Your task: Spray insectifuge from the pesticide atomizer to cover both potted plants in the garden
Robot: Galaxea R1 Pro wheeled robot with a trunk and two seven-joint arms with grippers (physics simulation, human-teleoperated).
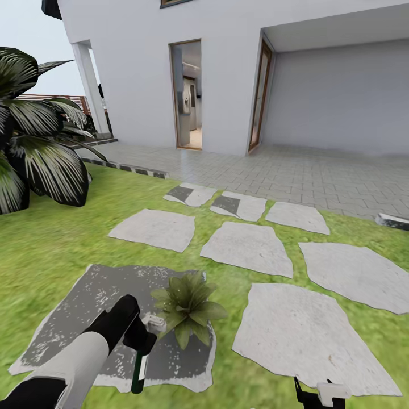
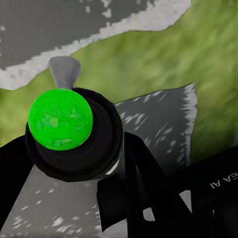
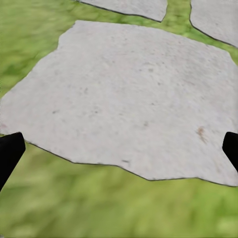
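Left tool [image 1: 145, 341] clenched on the pesticide atomizer [image 1: 138, 372], its nozzle end beside the potted plant [image 1: 187, 305].

I have the bottle up at the plant's near side, where I judge a squirt should land on the leaves; the plant stands on a dark, speckled stepping stone [image 1: 74, 318] in the lawn [image 1: 51, 238]. In the left wrist view the atomizer [image 2: 60, 119] shows end-on as a bright green disc in a black collar with a grey nozzle, so I cannot read the label or tell which finger sits on the trigger. My right tool [image 1: 326, 392] is cut off at the head view's lower edge; its wrist camera shows the fingertips [image 3: 10, 151] spread wide, released, over a pale stone [image 3: 134, 99]. I can find just one small plant; a big striped-leaf bush [image 1: 34, 142] fills the left.
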